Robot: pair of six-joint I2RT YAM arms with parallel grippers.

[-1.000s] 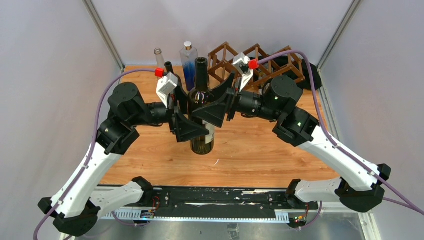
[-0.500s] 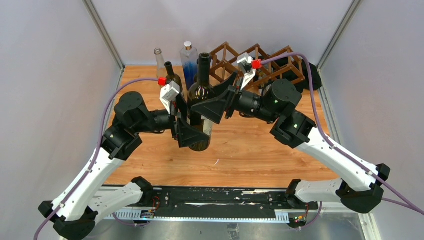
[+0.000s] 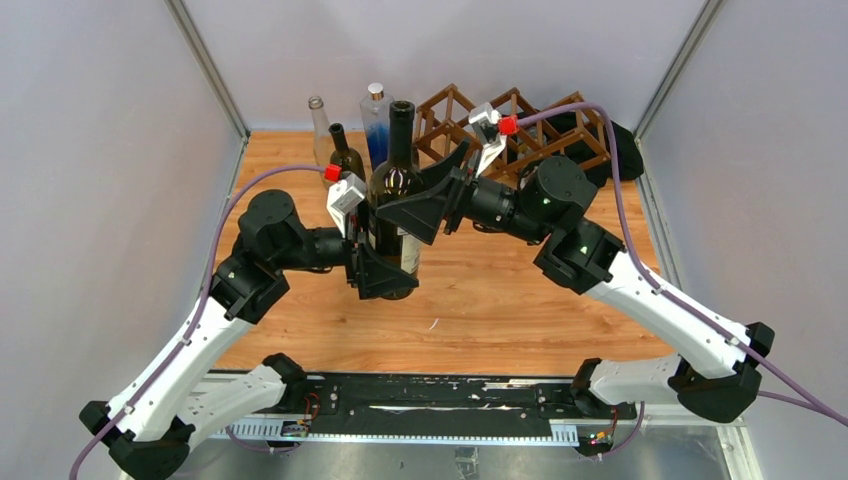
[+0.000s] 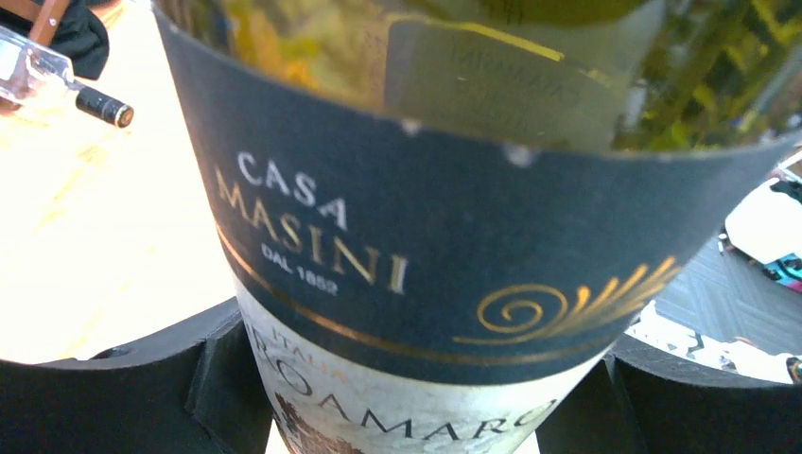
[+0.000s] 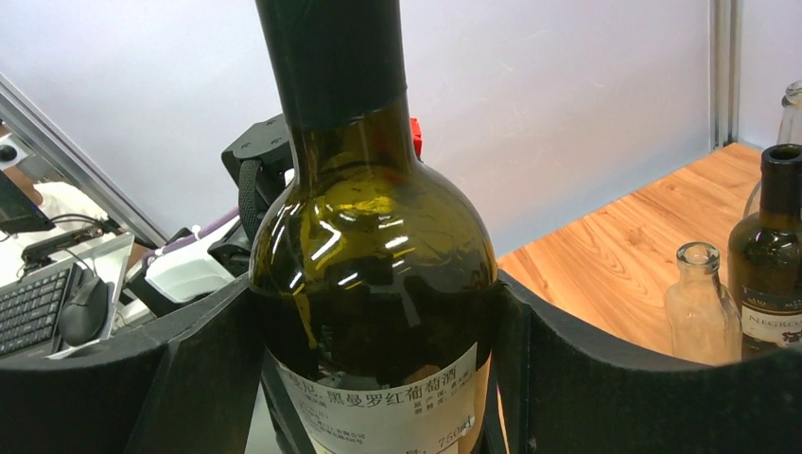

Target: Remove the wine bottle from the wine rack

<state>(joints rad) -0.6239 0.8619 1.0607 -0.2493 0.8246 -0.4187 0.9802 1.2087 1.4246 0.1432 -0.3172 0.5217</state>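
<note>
1 upright wine bottle (image 3: 392,190) between left end effector (image 3: 388,270) and right end effector (image 3: 415,205)

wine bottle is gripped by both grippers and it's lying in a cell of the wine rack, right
Not quite: it is not in the rack. The wine bottle is upright, outside the wine rack's cells, gripped by both the left gripper and the right gripper. The top external view shows this.

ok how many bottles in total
5. Wine bottle between left gripper and right gripper; standing behind it, small dark bottle, clear bottle, blue-tinted bottle; capped clear bottle lying by the wine rack. Others may be hidden.
</note>
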